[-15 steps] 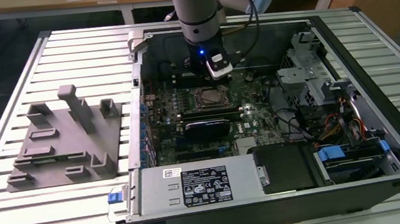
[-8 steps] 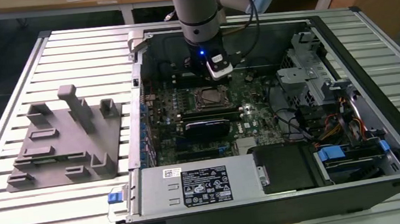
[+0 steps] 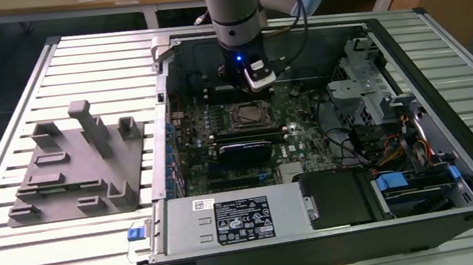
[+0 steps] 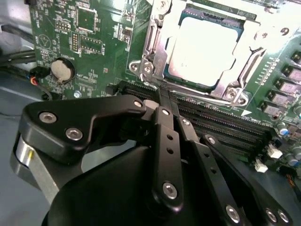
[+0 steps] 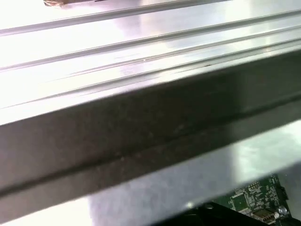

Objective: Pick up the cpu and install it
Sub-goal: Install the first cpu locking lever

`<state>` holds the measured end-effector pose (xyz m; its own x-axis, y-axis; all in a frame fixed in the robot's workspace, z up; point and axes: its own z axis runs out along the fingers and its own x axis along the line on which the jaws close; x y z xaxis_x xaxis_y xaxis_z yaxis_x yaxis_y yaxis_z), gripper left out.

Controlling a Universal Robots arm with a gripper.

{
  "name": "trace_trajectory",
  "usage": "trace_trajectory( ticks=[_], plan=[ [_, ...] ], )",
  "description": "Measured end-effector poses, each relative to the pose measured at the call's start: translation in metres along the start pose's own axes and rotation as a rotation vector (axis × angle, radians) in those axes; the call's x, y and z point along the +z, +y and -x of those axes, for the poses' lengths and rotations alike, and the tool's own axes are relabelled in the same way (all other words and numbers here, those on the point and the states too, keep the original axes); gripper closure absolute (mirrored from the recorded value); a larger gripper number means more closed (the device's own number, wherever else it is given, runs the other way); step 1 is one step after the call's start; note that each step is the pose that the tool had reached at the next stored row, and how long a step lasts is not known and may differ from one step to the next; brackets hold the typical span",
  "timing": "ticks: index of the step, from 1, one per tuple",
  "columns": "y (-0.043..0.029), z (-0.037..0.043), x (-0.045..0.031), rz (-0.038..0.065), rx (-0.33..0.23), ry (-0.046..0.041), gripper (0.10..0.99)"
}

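The cpu (image 4: 207, 47), a pale silver square chip, lies flat in the metal-framed socket (image 4: 155, 52) on the green motherboard (image 4: 84, 42). In the exterior view the socket with the cpu (image 3: 246, 114) sits mid-board inside the open computer case (image 3: 448, 170). My gripper (image 4: 161, 96) hovers just beside the socket over the black memory slots (image 4: 221, 125), its black fingers (image 4: 165, 141) pressed together with nothing between them. In the exterior view the gripper (image 3: 255, 84) hangs a little behind the socket, toward the case's back wall.
A grey plastic fixture block (image 3: 75, 164) with upright posts stands on the ribbed table (image 3: 22, 257) at the exterior view's left. Inside the case are a black finned block (image 3: 243, 151), a power supply (image 3: 227, 219) and a drive cage (image 3: 363, 91). The case wall (image 5: 141, 132) is close.
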<state>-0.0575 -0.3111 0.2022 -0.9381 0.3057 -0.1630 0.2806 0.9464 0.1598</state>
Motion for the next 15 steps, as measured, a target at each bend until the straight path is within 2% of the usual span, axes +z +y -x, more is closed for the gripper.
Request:
trace_trajectory(
  ticks=[11, 15],
  plan=[
    [0.0015, 0.0015, -0.0089, 0.000, 0.000, 0.0000, 0.980],
    [0.0016, 0.0016, -0.0095, 0.000, 0.000, -0.0001, 0.980]
  ],
)
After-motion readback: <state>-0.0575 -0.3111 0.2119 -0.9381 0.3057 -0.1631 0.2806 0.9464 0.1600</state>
